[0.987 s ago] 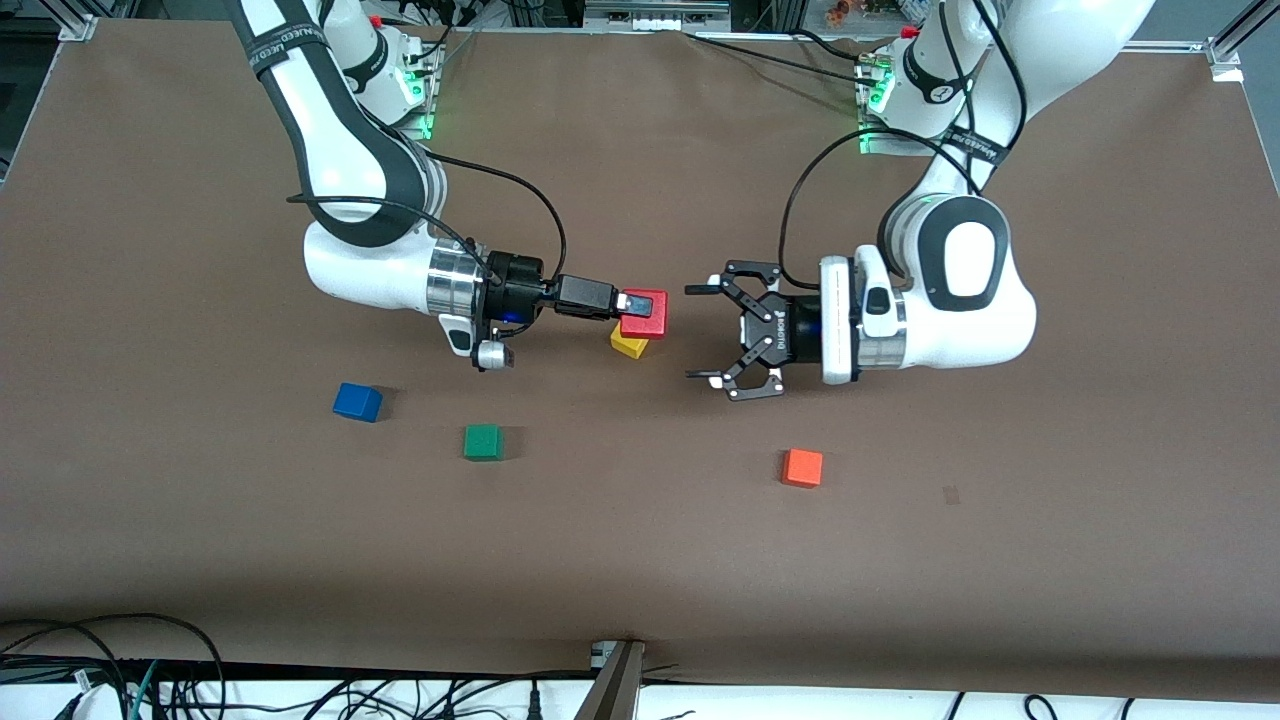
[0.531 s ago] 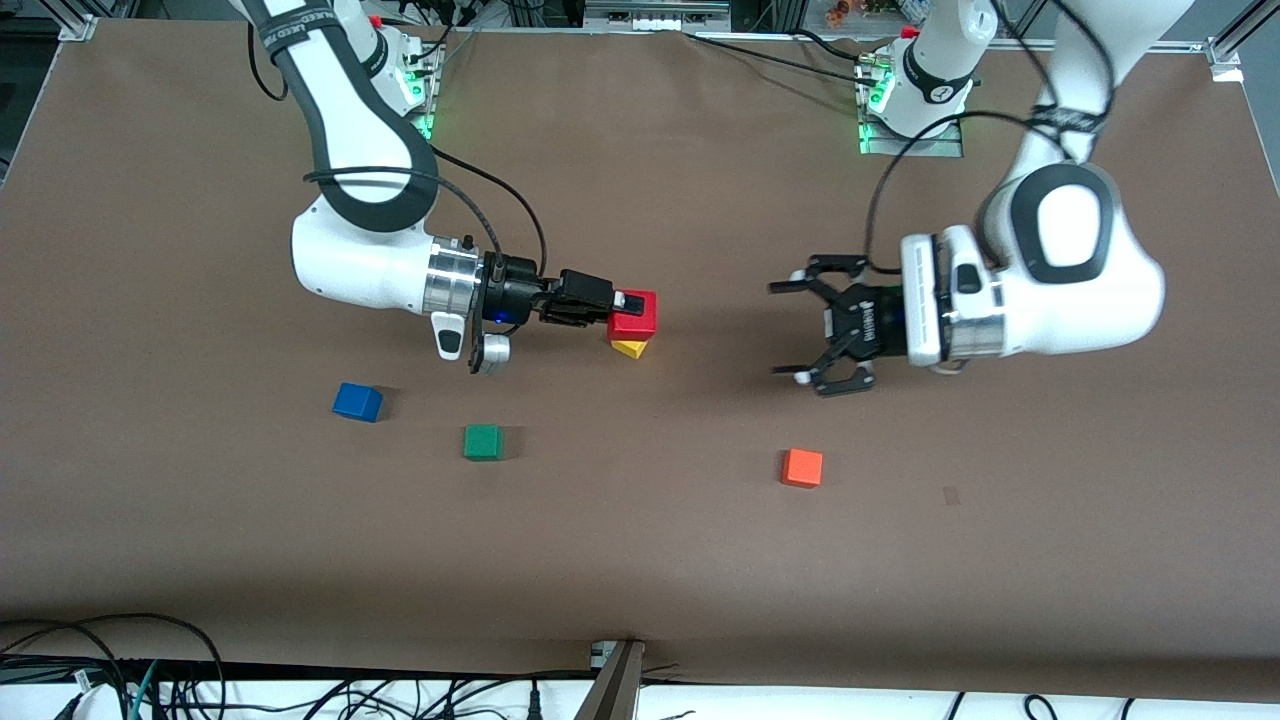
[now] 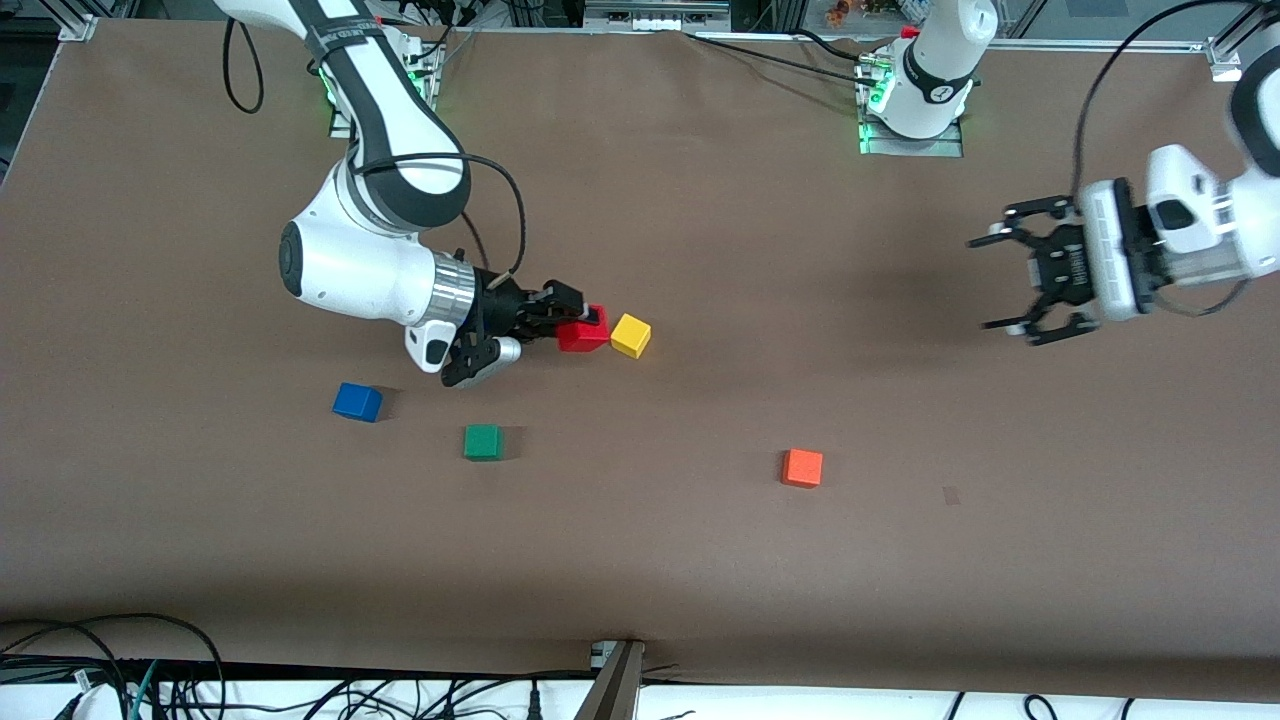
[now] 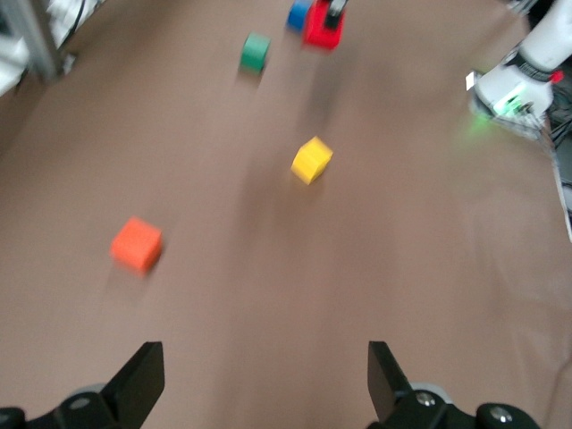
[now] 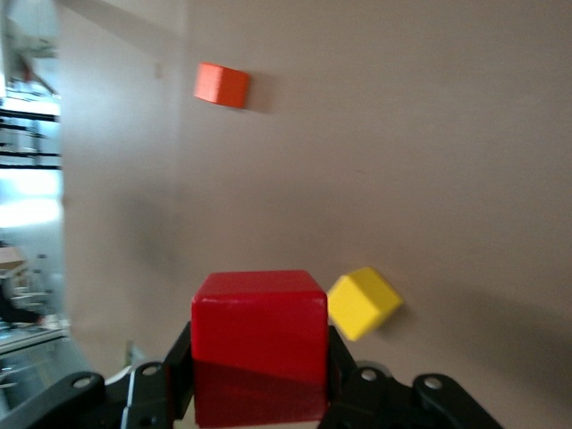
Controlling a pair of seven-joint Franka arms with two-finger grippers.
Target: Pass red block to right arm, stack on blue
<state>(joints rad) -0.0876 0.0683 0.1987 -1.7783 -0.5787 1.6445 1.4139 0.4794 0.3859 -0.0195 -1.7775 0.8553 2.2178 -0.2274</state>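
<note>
My right gripper is shut on the red block and holds it high over the table, well away from a yellow cube. In the right wrist view the red block sits between the black fingers. The blue cube lies on the table toward the right arm's end, nearer to the front camera than the held block. My left gripper is open and empty in the air over the left arm's end of the table. The left wrist view shows its open fingertips, the red block and the blue cube.
A green cube lies beside the blue cube, toward the table's middle. An orange cube lies nearer the front camera, toward the left arm's end. The brown table has cables along its front edge.
The right gripper drew back toward its own arm and sank with the red block, uncovering the yellow cube. The left arm pulled away toward its end of the table, staying open.
</note>
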